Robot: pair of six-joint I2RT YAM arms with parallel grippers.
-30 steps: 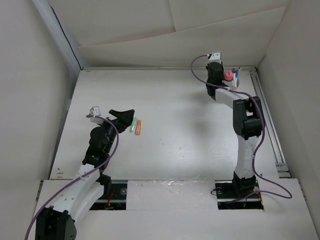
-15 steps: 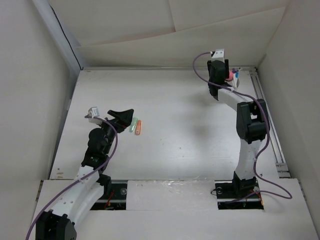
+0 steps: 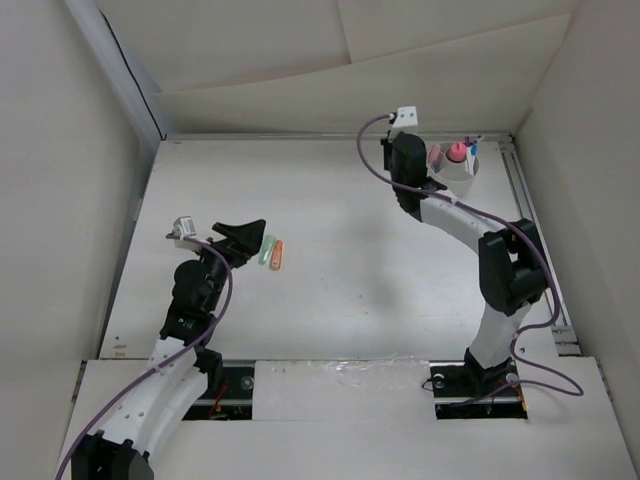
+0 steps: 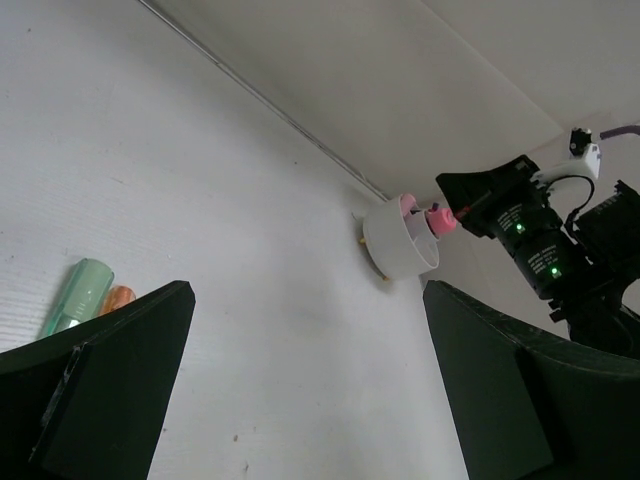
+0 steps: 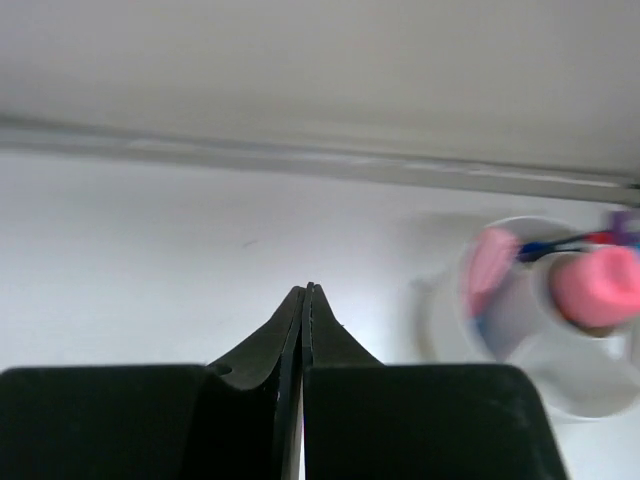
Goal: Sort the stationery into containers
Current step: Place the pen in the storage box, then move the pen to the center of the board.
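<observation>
left gripper (image 3: 255,238) spread wide, holding nothing, beside green highlighter (image 3: 266,251) and orange highlighter (image 3: 278,255), right gripper (image 5: 303,292) pinched together, empty, just left of far-right cup (image 3: 462,180)

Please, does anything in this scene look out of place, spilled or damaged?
Nothing looks spilled or damaged. Only the green highlighter and the orange highlighter are out of place: they lie side by side, loose on the table, beside the open left claw and far from the white cup.
</observation>
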